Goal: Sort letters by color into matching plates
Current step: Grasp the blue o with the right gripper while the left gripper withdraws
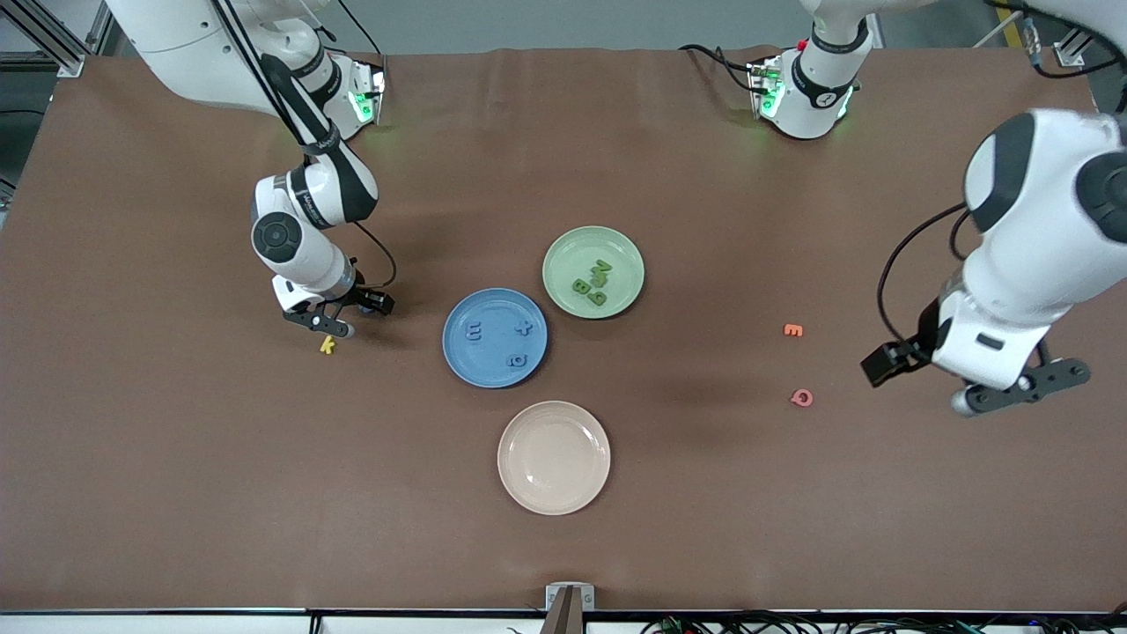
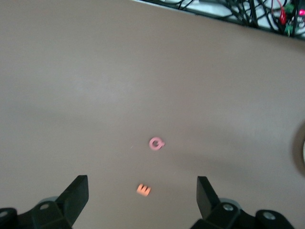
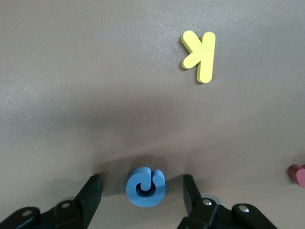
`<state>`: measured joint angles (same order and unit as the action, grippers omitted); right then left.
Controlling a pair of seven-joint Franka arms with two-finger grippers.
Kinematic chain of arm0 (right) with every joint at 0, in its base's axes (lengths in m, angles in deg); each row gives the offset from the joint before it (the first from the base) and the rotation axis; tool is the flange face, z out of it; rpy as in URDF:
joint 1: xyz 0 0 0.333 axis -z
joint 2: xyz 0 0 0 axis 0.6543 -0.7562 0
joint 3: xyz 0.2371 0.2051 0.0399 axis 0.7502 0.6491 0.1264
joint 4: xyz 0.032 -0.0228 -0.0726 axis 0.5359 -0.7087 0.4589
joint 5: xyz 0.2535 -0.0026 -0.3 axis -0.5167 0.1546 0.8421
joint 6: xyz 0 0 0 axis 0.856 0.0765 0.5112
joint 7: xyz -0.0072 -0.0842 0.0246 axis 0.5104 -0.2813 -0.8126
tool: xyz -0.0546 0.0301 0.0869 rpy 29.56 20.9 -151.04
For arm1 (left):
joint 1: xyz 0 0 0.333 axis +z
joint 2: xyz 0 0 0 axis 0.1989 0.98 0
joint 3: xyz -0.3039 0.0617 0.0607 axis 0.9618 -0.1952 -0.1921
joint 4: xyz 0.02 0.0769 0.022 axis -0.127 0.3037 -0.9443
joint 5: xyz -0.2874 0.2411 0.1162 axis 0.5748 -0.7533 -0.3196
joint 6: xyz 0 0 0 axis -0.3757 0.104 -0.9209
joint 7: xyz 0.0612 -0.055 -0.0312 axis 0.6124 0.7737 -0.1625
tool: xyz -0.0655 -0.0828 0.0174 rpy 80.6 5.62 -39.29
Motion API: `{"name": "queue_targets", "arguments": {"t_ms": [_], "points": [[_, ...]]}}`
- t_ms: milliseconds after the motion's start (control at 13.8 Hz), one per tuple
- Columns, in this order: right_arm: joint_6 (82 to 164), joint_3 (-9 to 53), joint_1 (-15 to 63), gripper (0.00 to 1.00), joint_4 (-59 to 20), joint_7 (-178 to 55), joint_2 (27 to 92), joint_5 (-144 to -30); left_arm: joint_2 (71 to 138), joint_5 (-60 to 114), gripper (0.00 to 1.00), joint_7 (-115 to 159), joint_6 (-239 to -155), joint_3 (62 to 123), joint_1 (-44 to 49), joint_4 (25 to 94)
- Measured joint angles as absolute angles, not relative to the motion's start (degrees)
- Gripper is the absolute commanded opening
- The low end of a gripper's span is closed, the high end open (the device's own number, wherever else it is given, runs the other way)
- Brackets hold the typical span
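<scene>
Small yellow foam letter point(image 3: 199, 56) on the brown table cover reads "K". Small orange foam letter point(image 1: 793, 330) toward the left arm's end reads "E". Small pink foam letter point(image 1: 801, 397), nearer the front camera than the orange one, looks like "Q". Round blue plate point(image 1: 467, 361) holds a blue "E" point(image 1: 474, 332); its other two letters are unclear. Green letters on the pale green plate point(image 1: 572, 251) overlap; one reads "B" point(image 1: 582, 285).

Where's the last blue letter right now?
The blue letter lies on the table between the right gripper's open fingers, beside the yellow K, toward the right arm's end from the blue plate.
</scene>
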<state>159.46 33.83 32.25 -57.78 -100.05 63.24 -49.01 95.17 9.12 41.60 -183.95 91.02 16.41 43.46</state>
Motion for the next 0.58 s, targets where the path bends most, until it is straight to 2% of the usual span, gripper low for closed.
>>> {"name": "queue_targets", "arguments": {"t_ms": [289,578], "points": [[159.5,33.9,32.2,0.58,-57.6,-100.1,63.3,-49.0,87.7,14.2,1.00,34.4,-173.8,84.7,13.1,43.9],[159.6,34.0,32.1,0.45,-57.5,-100.2,63.4,-49.0,81.3,17.6,1.00,32.5,-166.5,81.1,10.1,45.4]]}}
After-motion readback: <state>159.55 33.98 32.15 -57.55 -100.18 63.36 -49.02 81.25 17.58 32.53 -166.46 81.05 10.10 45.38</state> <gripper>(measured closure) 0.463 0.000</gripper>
